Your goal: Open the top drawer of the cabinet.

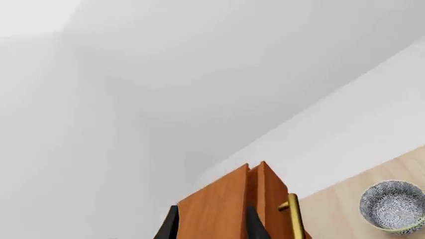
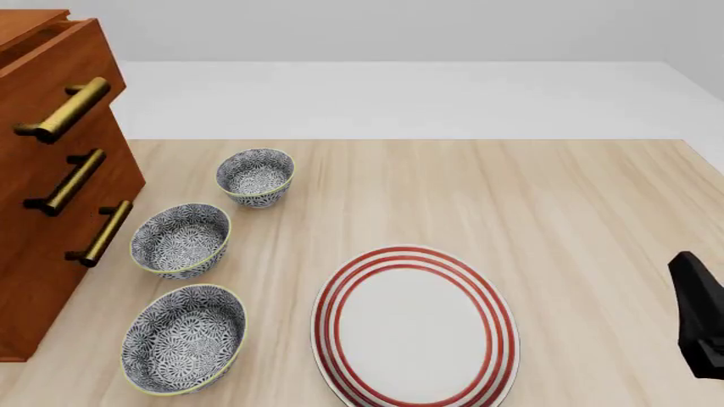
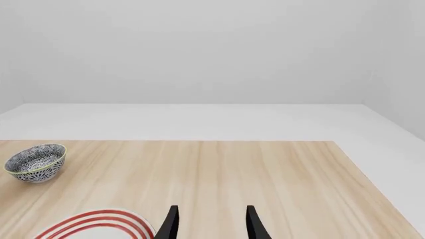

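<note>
The cabinet [image 2: 34,254] is a tall reddish-brown chest at the table's left edge, with three brass bar handles stacked on its front. The top drawer [image 2: 70,68] carries the highest handle [image 2: 63,110], and its front stands slightly out from the cabinet's top. In the left wrist view, the cabinet's upper corner [image 1: 219,199] and one brass handle [image 1: 293,216] show close up. My left gripper [image 1: 212,226] is open, its dark fingertips [image 1: 171,224] spread in front of the wood, holding nothing. It is out of the front view. My right gripper [image 3: 211,224] is open and empty over the table's right side [image 2: 699,314].
Three blue-patterned bowls [image 2: 256,176] [image 2: 180,240] [image 2: 185,337] stand in a row just right of the cabinet. A white plate with red rings [image 2: 414,326] lies at the table's front middle. The wrist views catch one bowl each [image 1: 393,206] [image 3: 35,162].
</note>
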{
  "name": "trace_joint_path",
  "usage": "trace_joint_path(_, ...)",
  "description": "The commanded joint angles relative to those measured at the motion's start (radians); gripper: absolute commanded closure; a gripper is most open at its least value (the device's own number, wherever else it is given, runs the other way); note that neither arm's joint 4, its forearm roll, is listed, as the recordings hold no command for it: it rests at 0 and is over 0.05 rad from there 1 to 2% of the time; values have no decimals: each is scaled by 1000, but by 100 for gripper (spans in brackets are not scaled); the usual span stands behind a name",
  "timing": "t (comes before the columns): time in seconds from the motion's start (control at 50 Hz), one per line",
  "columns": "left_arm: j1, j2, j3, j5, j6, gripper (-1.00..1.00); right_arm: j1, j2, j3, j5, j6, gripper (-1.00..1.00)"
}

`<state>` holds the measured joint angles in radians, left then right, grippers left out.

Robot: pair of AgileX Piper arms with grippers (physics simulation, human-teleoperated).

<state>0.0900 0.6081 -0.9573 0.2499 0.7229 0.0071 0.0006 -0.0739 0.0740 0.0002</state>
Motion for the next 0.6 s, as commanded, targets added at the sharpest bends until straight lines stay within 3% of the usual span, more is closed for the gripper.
trace_joint_path(0.02,-32,12,-160,147,-141,-100,0,0,0,0,0,-100)
trace_joint_path(0.12,-59,8,-176,202,-182,-100,0,0,0,0,0,-100)
trace_joint_path(0.2,-36,24,-192,231,-246,-100,0,0,0,0,0,-100)
trace_joint_path(0.36,-9,23,-183,267,-297,-100,0,0,0,0,0,-100)
trace_joint_path(0.4,14,39,-214,308,-367,-100,0,0,0,0,0,-100)
trace_joint_path(0.5,43,49,-222,332,-380,-100,0,0,0,0,0,-100)
trace_joint_path(0.54,65,70,-250,353,-428,-100,0,0,0,0,0,-100)
trace_joint_path(0.6,71,76,-254,363,-437,-100,0,0,0,0,0,-100)
